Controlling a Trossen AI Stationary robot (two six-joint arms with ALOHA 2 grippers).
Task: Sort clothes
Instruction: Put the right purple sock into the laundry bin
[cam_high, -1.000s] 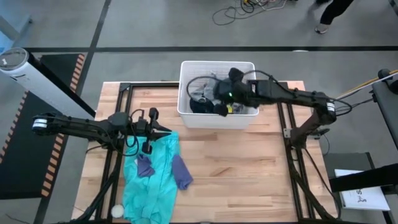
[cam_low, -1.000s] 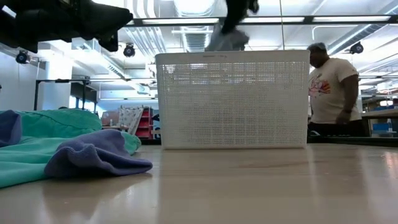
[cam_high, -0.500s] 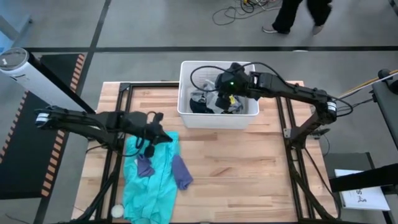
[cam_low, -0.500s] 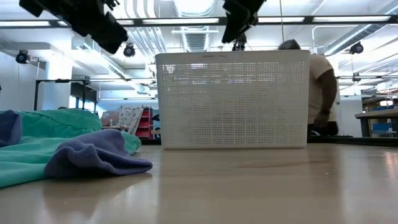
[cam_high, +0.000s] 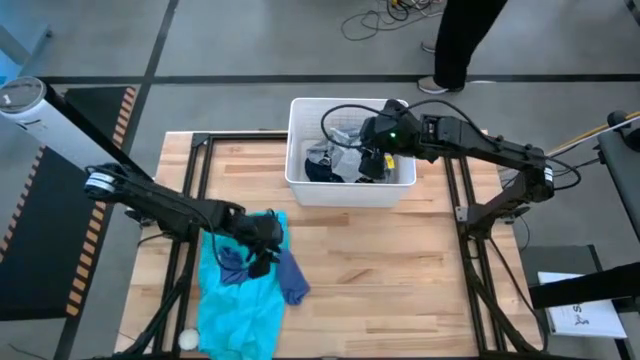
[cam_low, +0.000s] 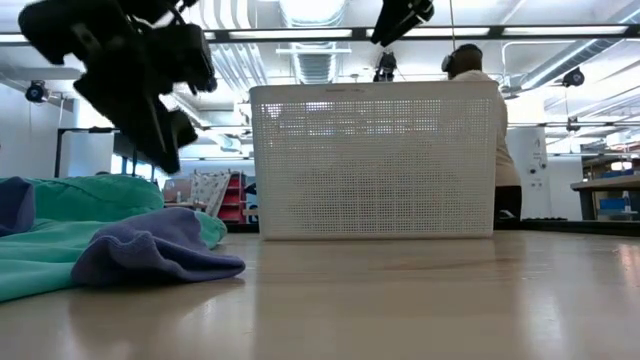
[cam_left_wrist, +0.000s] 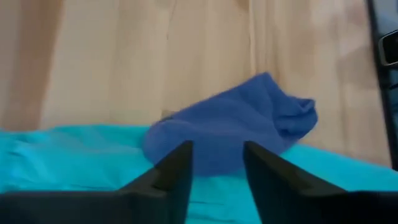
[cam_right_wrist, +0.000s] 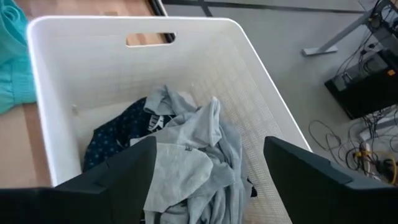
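Hovering left fingers (cam_left_wrist: 214, 174), parted and empty, over the purple piece (cam_left_wrist: 233, 130): soft, light; pinch its bunched middle. Right fingers (cam_right_wrist: 208, 180) wide, empty above grey garment (cam_right_wrist: 193, 155).

I'm working in a lab or workshop hall: strip lights (cam_low: 320, 33) and ducts overhead, grey floor, loose cables (cam_high: 400, 14), a person (cam_low: 480, 130) walking past.

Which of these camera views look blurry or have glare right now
Left wrist view: soft all over, the purple piece and the left tool lack crisp edges. Low view: ceiling lights glare brightly, the left arm is a smeared dark shape, and the table shows a sheen. Right wrist view: sharp on the grey garment in the basket. High view: evenly lit.
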